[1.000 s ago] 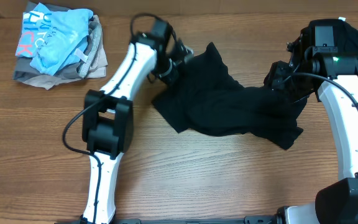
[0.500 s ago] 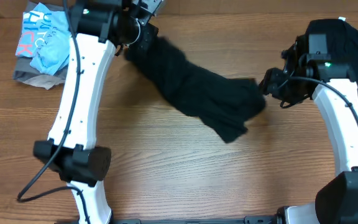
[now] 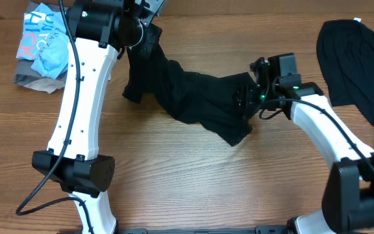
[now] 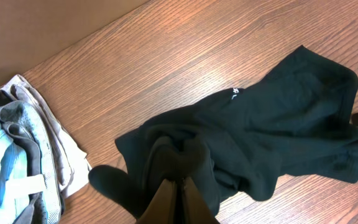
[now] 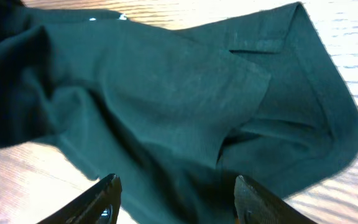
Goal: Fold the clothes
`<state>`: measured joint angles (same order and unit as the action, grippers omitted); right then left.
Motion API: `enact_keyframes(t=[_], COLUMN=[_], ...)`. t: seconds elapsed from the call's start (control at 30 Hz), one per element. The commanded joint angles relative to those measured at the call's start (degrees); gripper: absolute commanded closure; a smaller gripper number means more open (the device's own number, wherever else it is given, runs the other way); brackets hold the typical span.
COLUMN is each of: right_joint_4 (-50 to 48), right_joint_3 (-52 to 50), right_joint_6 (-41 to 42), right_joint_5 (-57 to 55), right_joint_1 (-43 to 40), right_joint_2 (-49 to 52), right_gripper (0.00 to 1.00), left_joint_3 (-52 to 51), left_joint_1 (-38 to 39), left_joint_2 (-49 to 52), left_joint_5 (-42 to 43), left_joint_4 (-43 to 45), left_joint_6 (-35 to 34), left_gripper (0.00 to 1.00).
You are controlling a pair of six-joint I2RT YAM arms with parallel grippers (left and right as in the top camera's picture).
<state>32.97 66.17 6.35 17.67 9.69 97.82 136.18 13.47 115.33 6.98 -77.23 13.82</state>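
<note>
Black cotton-like fabric stretches across the middle of the wooden table [image 3: 206, 188]: the black T-shirt [image 3: 193, 97] I am working on. Half a second back it ran as a fairly tight diagonal band between the two arms. Now it sags, with a loose flap hanging on the left side and a rumpled tail lying toward the near edge. My left arm has stayed up at the far side of the table. My right arm has swung in toward the centre, uncovering a second black garment [image 3: 356, 65] that lies flat at the far right corner, well apart from the shirt.

On the left wrist view, the left gripper [image 4: 180, 190] has its fingers pressed together on a bunched fold of the T-shirt, and the cloth puckers around them. A small white logo [image 4: 235, 92] shows on the shirt farther out.

The right gripper [image 3: 247, 99] sits at the shirt's right end. On its own camera its fingers [image 5: 107, 196] stand wide apart, with fabric spread on the table beyond them and nothing pinched. That view shows a short sleeve with a stitched hem and soft, matte creases.

A pile of folded clothes [image 3: 50, 49], light blue over grey and beige, rests at the far left corner, near the shirt but not touching it.
</note>
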Motion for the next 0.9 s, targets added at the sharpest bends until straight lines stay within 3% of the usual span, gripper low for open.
enact_keyframes(t=[0.0,0.27,0.33,0.37,0.4,0.87], right_joint_4=[-2.2,-7.0,-8.7,-10.2,-10.8,-1.8], right_joint_3=[-0.6,-0.6,-0.5,-0.4,-0.1,26.6], right_joint_6=[2.8,5.9,6.5,7.7,8.3,8.2], right_joint_5=[-1.1,-1.0,-0.3,0.7,1.3,1.3], right_joint_1=[-0.2,-0.2,-0.2,-0.2,-0.4,-16.3], right_joint_2=[4.8,8.8,8.8,8.8,8.8,8.8], right_gripper=[0.38,0.57,0.74,0.89,0.96,0.96], left_joint_3=[1.0,1.0,1.0,1.0,1.0,1.0], left_joint_1=[0.0,0.0,0.0,0.0,0.0,-2.1], left_joint_2=[-1.4,-1.4,-1.4,-1.4,-1.4,-1.5], left_joint_5=[-0.3,-0.3,-0.3,-0.4,-0.3,-5.9], left_joint_4=[-0.2,-0.1,-0.1,-0.1,-0.1,-0.1], left_joint_6=[-0.6,-1.2,-1.2,-1.6,-1.8,-6.6], left_gripper=[0.96,0.96,0.96,0.96,0.96,0.96])
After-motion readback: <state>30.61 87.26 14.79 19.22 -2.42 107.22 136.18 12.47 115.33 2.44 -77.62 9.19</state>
